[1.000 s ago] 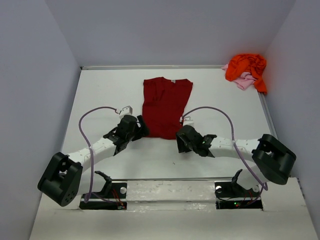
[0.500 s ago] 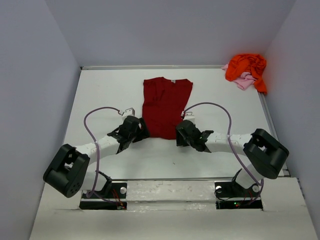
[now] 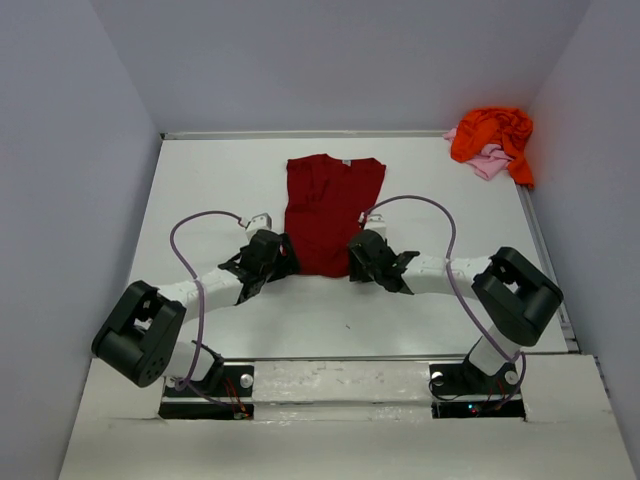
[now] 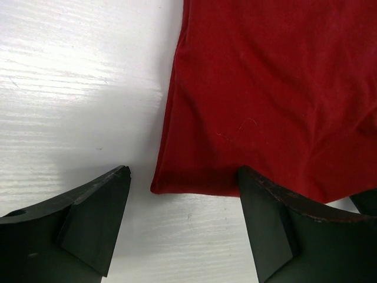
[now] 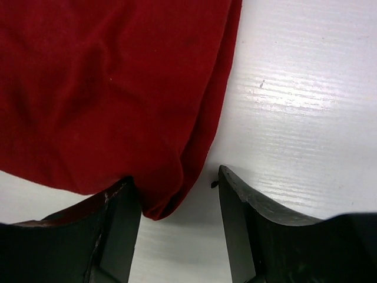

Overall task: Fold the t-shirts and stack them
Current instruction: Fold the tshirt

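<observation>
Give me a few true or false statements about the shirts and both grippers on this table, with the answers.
1. The dark red cloth t-shirt lies flat in the middle of the white table. True.
2. The left gripper is shut on its hem. False: its jaws stand open astride the hem's left corner.
3. The right gripper is open at the hem's right corner. True.
4. The crumpled bright orange t-shirt lies at the near left corner. False: it sits at the far right corner.
5. The pale pink t-shirt lies bunched against the orange one. True.
</observation>
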Robot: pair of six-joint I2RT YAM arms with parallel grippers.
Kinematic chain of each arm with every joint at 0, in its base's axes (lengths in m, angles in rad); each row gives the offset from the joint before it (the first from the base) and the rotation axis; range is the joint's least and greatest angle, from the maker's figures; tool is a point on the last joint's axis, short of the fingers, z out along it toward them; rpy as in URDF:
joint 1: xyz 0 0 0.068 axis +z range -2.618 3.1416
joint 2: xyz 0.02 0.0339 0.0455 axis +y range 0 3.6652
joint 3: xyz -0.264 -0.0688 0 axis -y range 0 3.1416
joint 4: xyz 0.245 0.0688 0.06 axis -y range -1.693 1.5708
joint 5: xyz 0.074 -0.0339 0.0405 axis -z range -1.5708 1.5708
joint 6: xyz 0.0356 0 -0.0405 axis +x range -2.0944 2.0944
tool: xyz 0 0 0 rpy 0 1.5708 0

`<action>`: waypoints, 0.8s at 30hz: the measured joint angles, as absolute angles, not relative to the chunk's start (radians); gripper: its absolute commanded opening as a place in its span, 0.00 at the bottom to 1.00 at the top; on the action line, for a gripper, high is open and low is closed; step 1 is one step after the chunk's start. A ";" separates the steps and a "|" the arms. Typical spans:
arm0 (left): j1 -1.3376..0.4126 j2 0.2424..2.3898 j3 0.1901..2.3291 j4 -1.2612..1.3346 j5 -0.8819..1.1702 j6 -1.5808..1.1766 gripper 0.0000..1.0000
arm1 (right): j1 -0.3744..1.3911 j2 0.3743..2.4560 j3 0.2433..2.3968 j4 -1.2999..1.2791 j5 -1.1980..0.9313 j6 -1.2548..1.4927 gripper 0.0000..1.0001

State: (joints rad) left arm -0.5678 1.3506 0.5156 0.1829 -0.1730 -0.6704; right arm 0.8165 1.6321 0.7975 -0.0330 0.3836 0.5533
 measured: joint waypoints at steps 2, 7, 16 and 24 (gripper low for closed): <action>-0.568 1.358 0.519 0.188 -0.178 -0.670 0.84 | 0.817 1.643 0.809 -0.033 0.386 0.546 0.54; -0.568 1.371 0.524 0.198 -0.187 -0.667 0.81 | 0.817 1.652 0.817 -0.033 0.386 0.532 0.52; -0.568 1.400 0.538 0.223 -0.188 -0.661 0.81 | 0.812 1.602 0.817 -0.074 0.324 0.508 0.62; -0.568 1.409 0.539 0.238 -0.187 -0.659 0.81 | 0.810 1.514 0.822 -0.098 0.304 0.488 0.64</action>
